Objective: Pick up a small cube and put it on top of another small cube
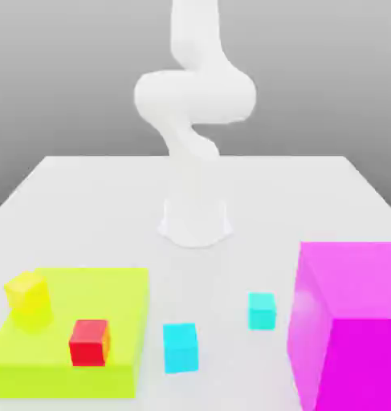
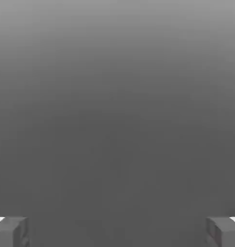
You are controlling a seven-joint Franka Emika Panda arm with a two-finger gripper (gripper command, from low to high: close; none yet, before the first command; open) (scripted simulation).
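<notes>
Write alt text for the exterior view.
A white robot arm rises from a white table, and two small cyan cubes sit apart in front of its base. On the exterior view's left a yellow cube and a red cube rest on a lime-green slab; a large magenta block stands right.

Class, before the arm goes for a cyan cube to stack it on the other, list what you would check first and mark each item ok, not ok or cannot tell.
1. Gripper open, nothing between the fingers: ok.
2. Both cyan cubes on the table, near cube and far cube: ok.
3. The two cubes apart, with room to grasp either: ok.
4. Tops of both cubes free: ok.
5. Magenta block beside the far cube, a gap between them: ok, but tight.
6. Gripper lined up over a cube: cannot tell.
</notes>
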